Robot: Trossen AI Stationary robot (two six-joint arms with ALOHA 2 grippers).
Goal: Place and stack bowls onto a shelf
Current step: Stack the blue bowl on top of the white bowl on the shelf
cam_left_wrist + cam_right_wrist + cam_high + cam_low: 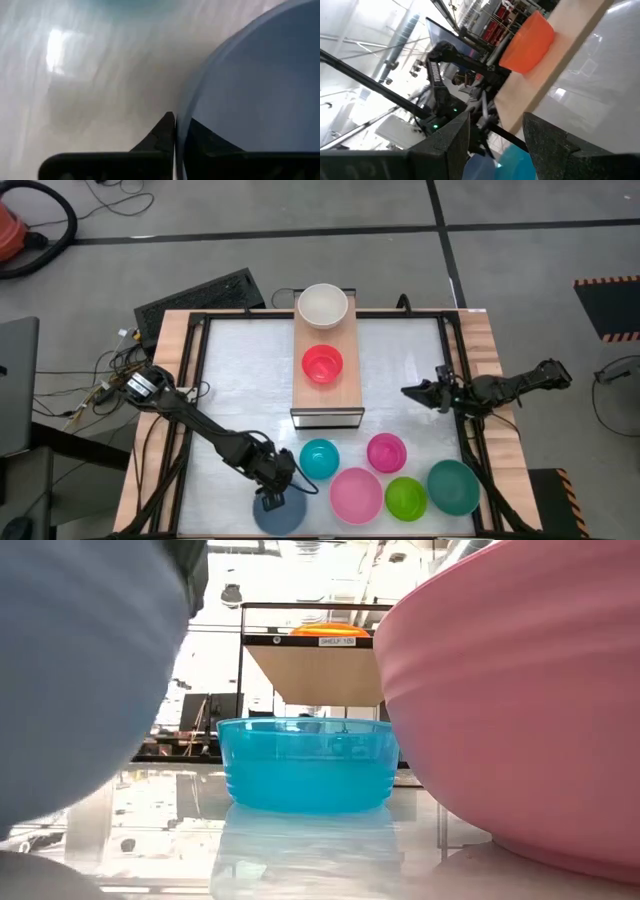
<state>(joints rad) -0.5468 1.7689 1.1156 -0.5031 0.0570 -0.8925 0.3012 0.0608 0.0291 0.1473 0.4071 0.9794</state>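
The shelf (326,395) stands mid-table, its pale top carrying a white bowl (322,305) and a red bowl (322,364). The cyan (319,458), magenta (386,451), light pink (356,494), green (405,497) and teal (452,486) bowls rest on their bases near the table's near edge. My left gripper (272,498) is shut on the grey-blue bowl (280,515) at the near edge. My right gripper (410,392) hangs open and empty to the right of the shelf. In the low view, the grey-blue bowl (80,690) fills the left, with the cyan bowl (305,765) behind. My left gripper pinches the grey-blue bowl's rim (176,131), on the side nearest the cyan bowl. One finger (162,132) is outside the wall and one (202,136) inside. The fingers come from above, slanting toward the near edge. Whether the bowl's base is on the table I cannot tell.
A dark frame (200,380) and the wooden rim (165,380) run around the table. The bowls crowd the near edge. Bare tabletop (250,380) lies left of the shelf, and more (400,360) lies to its right. A large black box lies beyond the far left corner.
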